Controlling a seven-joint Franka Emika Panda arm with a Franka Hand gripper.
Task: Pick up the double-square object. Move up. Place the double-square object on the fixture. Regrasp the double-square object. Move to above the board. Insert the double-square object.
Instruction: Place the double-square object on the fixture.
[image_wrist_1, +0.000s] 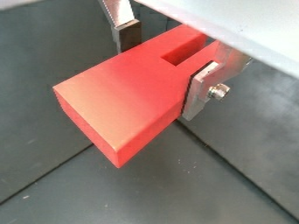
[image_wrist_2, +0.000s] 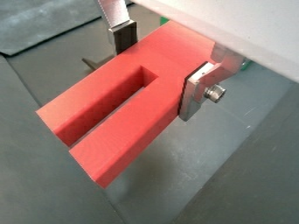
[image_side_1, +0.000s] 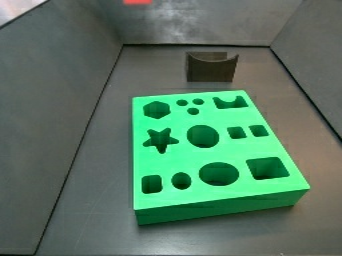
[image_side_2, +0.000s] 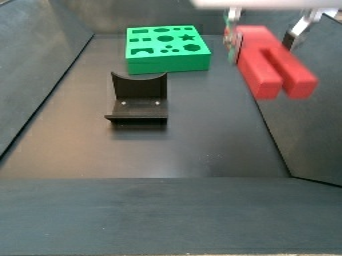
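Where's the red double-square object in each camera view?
Wrist views: double-square object fills the centre, held in the gripper.
Side view over the board: only a red sliver at the top edge.
Other side view: upper right, held aloft.
Shared landmark: the fixture.

The double-square object (image_wrist_2: 111, 118) looks like matt red plastic, smooth-faced with crisp edges. It sits between the fingers (image_wrist_1: 201, 86) of the gripper (image_wrist_1: 163, 57), which are flat brushed silver metal with dark pads and a small metal bolt. In a side view the board (image_side_1: 214, 150) is bright green plastic with a faint sheen; at its 12 o'clock stands the fixture (image_side_1: 211, 66), dull dark grey. The floor (image_side_2: 201, 150) is smooth, dark and matt.
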